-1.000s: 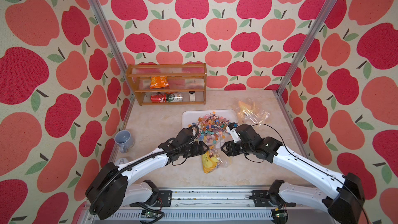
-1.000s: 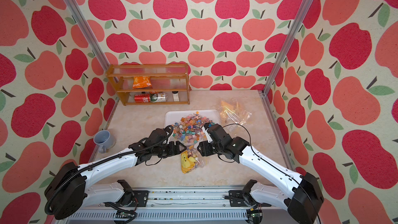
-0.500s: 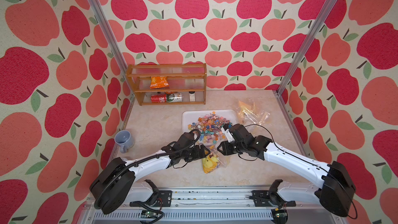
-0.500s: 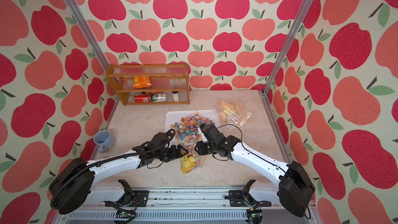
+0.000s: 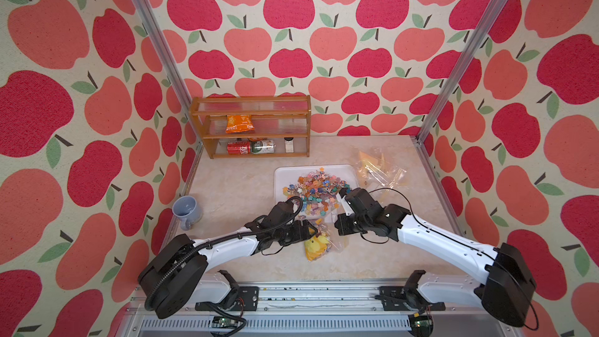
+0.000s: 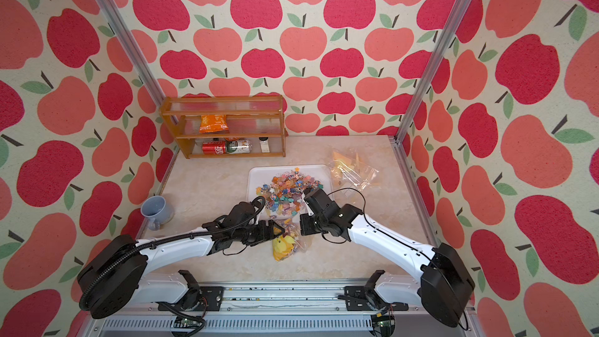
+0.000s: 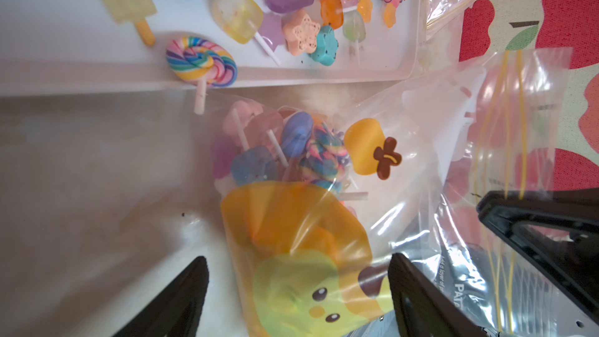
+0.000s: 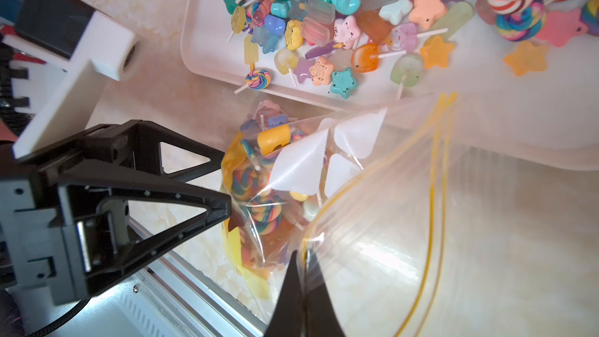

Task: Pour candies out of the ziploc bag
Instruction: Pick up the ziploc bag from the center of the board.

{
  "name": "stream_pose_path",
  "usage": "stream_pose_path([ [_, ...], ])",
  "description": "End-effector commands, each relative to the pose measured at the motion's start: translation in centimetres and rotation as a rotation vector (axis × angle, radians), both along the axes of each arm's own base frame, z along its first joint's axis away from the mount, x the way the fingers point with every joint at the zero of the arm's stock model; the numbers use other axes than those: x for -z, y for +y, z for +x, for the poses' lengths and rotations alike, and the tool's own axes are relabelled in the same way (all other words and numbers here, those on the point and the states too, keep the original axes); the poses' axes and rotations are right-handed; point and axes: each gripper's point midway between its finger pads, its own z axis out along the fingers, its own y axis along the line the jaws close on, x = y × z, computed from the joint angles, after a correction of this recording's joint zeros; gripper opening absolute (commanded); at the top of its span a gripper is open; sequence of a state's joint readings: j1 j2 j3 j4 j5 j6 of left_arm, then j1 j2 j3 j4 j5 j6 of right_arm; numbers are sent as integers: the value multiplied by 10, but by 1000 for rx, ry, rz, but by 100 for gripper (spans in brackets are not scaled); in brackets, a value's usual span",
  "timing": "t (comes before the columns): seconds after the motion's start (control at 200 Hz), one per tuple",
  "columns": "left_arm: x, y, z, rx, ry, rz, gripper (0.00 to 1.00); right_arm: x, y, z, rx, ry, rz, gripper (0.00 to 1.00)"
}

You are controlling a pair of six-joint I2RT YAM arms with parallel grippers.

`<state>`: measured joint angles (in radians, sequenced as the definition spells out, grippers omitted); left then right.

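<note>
Bag lies on bench just beside tray, some candies inside it; most candies heaped in tray. Lollipop sits on tray rim nearest bag. Right claw clenched on bag's zip edge. Left claw released, jaws wide either side of bag's printed end.

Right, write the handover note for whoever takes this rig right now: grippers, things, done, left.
Left gripper: open, jaws either side of the ziploc bag's printed bottom end, not closed on it.
Right gripper: shut on the bag's mouth edge.
Bag lies on the table, on the robot's side of the white tray.
Done: a big pile of candies is on the tray.
Left: a clump of them is inside the bag; probably grip the bottom, lift and tip it over the tray.
</note>
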<state>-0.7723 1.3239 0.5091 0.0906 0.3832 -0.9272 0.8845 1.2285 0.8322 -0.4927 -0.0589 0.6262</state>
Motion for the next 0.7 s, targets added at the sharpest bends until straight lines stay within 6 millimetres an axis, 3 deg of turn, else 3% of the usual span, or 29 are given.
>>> stream_pose_path([
  [0.0, 3, -6, -2, 12, 14, -18, 85, 0, -14, -2, 33, -20, -38, 0],
  [0.185, 12, -11, -5, 21, 30, -7, 82, -5, -32, 2, 102, -78, -48, 0],
  [0.275, 14, -14, -5, 21, 35, -18, 75, 3, -41, 2, 129, -67, -70, 0],
  [0.33, 16, -17, -4, 21, 41, -27, 64, 11, -43, 0, 132, -40, -80, 0],
  [0.405, 20, -21, -4, 21, 55, -35, 38, 21, -44, -2, 134, -11, -85, 0],
  [0.455, 22, -24, -4, 25, 62, -41, 26, 25, -43, -4, 133, -1, -85, 0],
  [0.565, 22, -25, -3, 25, 61, -40, 13, 29, -46, -4, 142, -2, -86, 0],
  [0.695, 18, -25, 0, 27, 42, -30, 4, 29, -46, -3, 145, -4, -76, 0],
])
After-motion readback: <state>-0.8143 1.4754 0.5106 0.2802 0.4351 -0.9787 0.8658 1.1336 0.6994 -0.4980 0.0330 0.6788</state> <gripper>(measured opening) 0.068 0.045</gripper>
